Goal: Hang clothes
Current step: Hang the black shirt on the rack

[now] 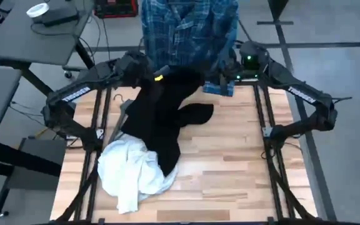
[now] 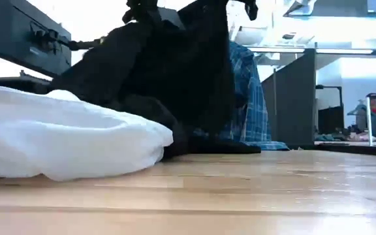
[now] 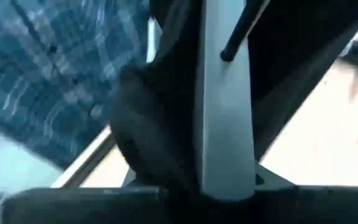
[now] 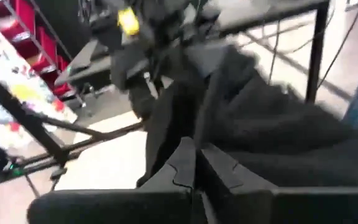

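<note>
While plaid shirt (image 1: pixel 189 28) hangs, black top (image 1: pixel 164 119) overlapping white top (image 1: pixel 130 169)

Blue-white plaid shirt (image 1: pixel 189 28); black top (image 1: pixel 161 119); white top (image 1: pixel 130 169).

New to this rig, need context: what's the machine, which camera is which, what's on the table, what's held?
Two dark robot arms work at a wooden table. One picture looks straight down, one looks level across the tabletop, and one comes from each wrist. The white top lies crumpled on the table. The black top is lifted at its far end, between the left gripper and the right gripper, whose fingers are shut on it. Whether the left actually grips it is unclear. The plaid shirt hangs beyond the table's far edge.
</note>
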{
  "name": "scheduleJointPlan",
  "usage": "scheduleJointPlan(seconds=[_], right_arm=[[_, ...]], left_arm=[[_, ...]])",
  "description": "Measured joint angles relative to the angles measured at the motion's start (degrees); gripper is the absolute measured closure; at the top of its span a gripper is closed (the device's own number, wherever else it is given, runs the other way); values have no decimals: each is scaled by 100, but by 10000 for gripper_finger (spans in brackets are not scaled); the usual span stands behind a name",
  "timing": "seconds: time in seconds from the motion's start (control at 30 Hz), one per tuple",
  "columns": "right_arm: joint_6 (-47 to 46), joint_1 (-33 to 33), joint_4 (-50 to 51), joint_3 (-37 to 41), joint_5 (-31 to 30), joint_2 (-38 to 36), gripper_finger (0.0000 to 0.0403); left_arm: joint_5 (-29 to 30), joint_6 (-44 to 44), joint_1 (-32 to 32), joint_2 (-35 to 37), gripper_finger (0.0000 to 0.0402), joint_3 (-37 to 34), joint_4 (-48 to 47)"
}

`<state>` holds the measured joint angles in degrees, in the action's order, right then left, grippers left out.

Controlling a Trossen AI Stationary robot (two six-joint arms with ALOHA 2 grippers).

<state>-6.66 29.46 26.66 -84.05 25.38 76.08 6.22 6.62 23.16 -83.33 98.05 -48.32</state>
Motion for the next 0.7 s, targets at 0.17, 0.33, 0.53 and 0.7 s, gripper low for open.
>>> scheduleJointPlan(seconds=[0.17, 0.33, 0.53, 0.7], right_arm=[[398, -3, 79, -18, 94, 23, 341], [1047, 16, 738, -648, 131, -37, 256], [1746, 167, 1781, -1706, 132, -64, 176], [2110, 373, 2720, -1772, 139, -37, 162]], left_arm=[[-396, -170, -11, 4, 358, 71, 227], [-876, -252, -32, 23, 358, 73, 241], [-1323, -307, -72, 66, 358, 73, 281], [-1928, -357, -186, 116, 358, 77, 585]])
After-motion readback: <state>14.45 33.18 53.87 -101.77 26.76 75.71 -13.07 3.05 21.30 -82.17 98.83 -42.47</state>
